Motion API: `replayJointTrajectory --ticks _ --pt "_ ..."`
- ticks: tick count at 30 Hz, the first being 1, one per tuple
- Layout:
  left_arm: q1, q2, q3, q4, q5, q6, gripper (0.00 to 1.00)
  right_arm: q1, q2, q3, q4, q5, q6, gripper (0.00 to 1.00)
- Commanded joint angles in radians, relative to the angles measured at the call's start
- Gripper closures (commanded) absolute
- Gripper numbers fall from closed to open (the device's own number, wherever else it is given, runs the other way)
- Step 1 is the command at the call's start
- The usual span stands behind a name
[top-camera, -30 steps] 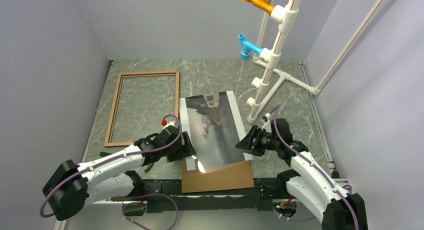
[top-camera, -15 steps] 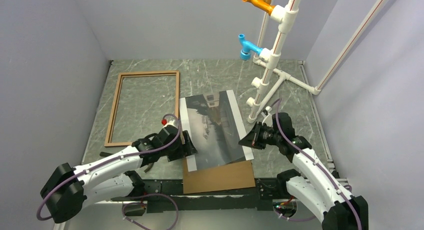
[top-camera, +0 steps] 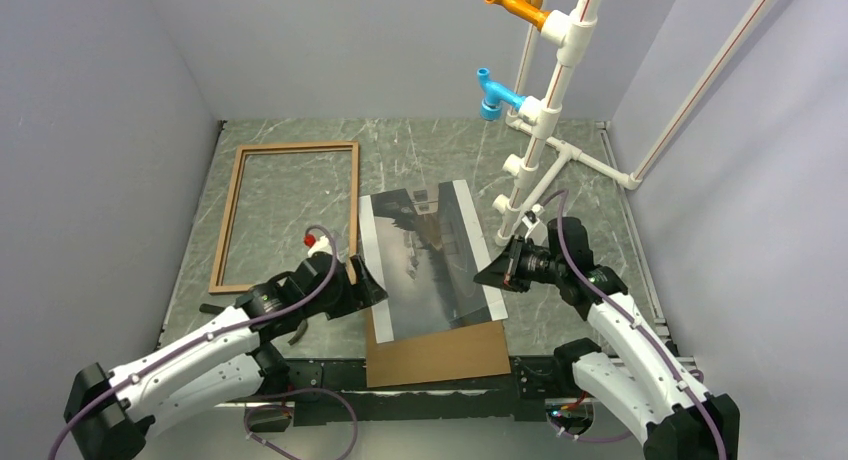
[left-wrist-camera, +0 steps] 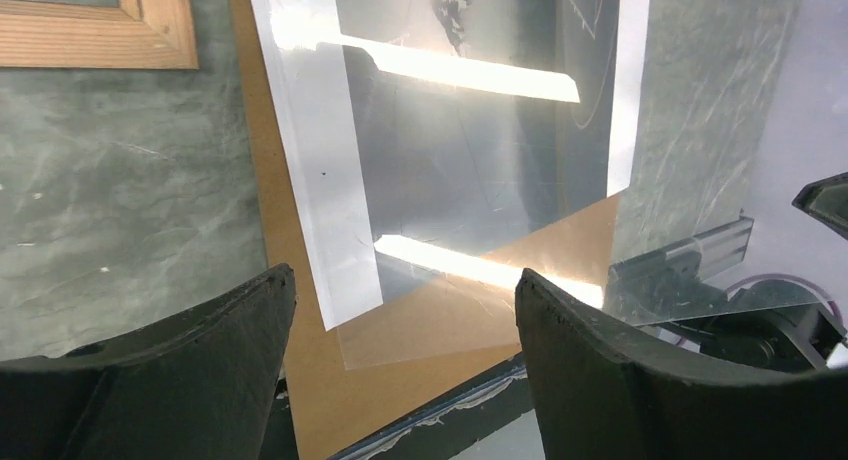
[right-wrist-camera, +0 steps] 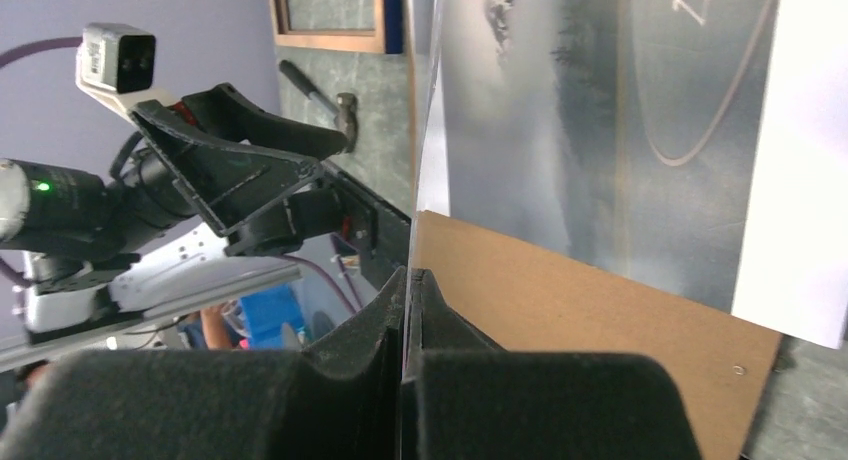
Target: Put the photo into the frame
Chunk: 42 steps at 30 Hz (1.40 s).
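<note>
Table (top-camera: 420, 150): grey marbled top carrying everything.
Frame (top-camera: 300, 147): flat at the far left, brown face up, well apart from the right pincer.
Photo (top-camera: 430, 260): mid-table, picture side up, near end over the backing board (top-camera: 440, 355).
Left gripper (top-camera: 372, 285): jaws spread, holding nothing, just beside the photo's near-left edge.
Right gripper (top-camera: 497, 270): clenched on a clear sheet's edge, above the photo.

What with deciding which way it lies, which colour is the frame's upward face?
Light brown wood on the frame, clearest in the left wrist view.
</note>
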Motion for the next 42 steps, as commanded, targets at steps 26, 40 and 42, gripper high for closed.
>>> replayJointTrajectory --ticks 26,40,42 --pt "-0.004 -0.338 0.216 -0.487 -0.271 -0.055 0.16 0.065 0.101 0.312 0.433 -0.187 0.282 0.99" --pt "-0.004 -0.441 0.214 -0.573 -0.328 -0.098 0.16 0.245 0.131 0.244 0.447 -0.057 0.203 0.98" --pt "-0.004 -0.438 0.212 -0.579 -0.327 -0.098 0.16 0.247 0.109 0.162 0.411 -0.032 0.194 0.98"
